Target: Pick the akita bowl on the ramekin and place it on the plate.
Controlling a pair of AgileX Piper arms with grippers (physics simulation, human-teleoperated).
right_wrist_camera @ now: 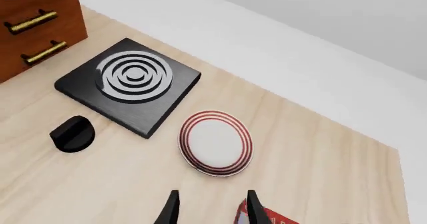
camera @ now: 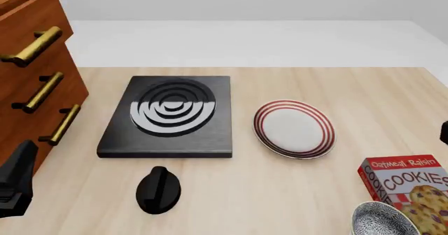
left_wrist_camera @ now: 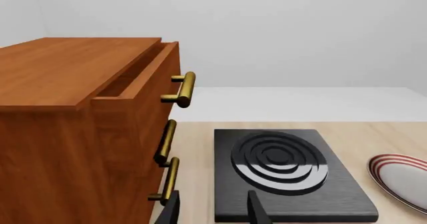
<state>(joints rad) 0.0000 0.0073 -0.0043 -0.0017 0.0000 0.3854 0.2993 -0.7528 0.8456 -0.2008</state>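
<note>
The akita bowl (camera: 383,220), speckled black and white, sits at the front right of the table, partly cut off by the picture's lower edge. The ramekin is hidden from view. The plate (camera: 294,128) with red rings lies right of centre; it also shows as plate (right_wrist_camera: 215,143) and at the edge as plate (left_wrist_camera: 403,179). My left gripper (left_wrist_camera: 213,215) is open and empty, near the cabinet and pointing at the stove. My right gripper (right_wrist_camera: 212,211) is open and empty, high above the table on the near side of the plate.
A black stove slab (camera: 168,117) lies left of the plate, with a black knob (camera: 159,189) in front of it. A wooden cabinet (camera: 28,72) with brass handles stands at the left, its top drawer (left_wrist_camera: 137,79) slightly open. A cookie box (camera: 409,185) stands beside the bowl.
</note>
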